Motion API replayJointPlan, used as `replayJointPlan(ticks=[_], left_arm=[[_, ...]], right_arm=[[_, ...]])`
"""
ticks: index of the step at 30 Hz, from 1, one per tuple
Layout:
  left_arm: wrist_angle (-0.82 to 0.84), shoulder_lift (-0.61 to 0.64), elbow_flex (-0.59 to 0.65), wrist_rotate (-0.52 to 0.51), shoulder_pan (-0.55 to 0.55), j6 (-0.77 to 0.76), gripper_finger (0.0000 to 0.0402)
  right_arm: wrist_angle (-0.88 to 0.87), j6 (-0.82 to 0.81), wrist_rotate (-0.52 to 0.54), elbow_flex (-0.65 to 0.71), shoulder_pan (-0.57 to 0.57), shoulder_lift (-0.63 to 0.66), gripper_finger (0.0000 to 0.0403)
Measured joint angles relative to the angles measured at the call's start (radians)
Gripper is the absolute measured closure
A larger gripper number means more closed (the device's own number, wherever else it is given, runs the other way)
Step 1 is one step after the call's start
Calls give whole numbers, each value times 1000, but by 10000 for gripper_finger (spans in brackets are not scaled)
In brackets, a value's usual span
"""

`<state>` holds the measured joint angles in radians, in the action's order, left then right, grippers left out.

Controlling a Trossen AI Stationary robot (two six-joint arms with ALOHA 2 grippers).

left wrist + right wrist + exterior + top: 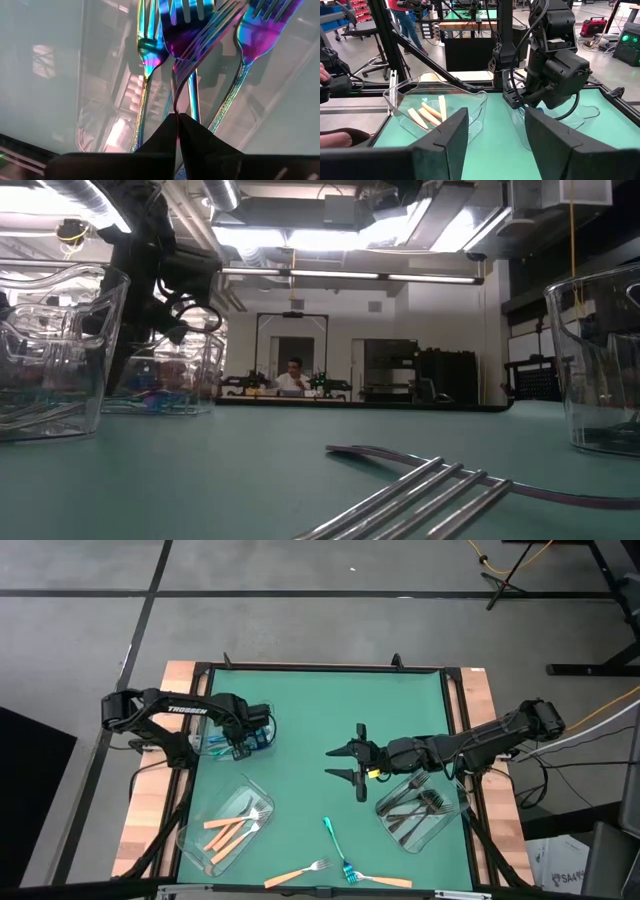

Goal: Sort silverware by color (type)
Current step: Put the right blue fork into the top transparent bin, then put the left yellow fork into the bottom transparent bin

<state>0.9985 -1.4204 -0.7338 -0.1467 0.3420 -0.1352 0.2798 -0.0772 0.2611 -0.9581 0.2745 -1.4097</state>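
The silverware is spread over the green mat (310, 720) and three clear trays. Blue-teal forks (150, 55) are seen lying in the tray at the left rear (215, 745), where the left gripper (243, 740) is lowered; its fingers (165, 137) are pressed together on the thin handle of one iridescent fork (200, 45), held above the others. Orange-handled forks (228, 830) are gathered in the front left tray (190, 845), and dark grey-black forks (415, 810) are gathered in the tray at the right (445, 825). Left loose on the mat near the front edge are a blue-teal fork (337, 848), an orange-handled fork (297, 874) and another orange-handled fork (385, 881) beside it. The right gripper (358, 762) is held over the middle of the mat, just beside the right tray, with its fingers (445, 137) about half open and nothing between them. In the low view, silver tines (420, 495) are seen close up on the mat.
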Motion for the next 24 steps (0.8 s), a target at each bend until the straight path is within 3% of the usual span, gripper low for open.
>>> replayJointPlan(ticks=[12,20,24], left_arm=[[-1,0,0,2,0,6,390],[2,-1,-1,4,0,8,322],[96,0,-41,1,-3,13,313]], right_arm=[[0,0,0,0,0,0,217],[0,0,0,0,0,0,217],[-2,0,0,0,0,0,217]])
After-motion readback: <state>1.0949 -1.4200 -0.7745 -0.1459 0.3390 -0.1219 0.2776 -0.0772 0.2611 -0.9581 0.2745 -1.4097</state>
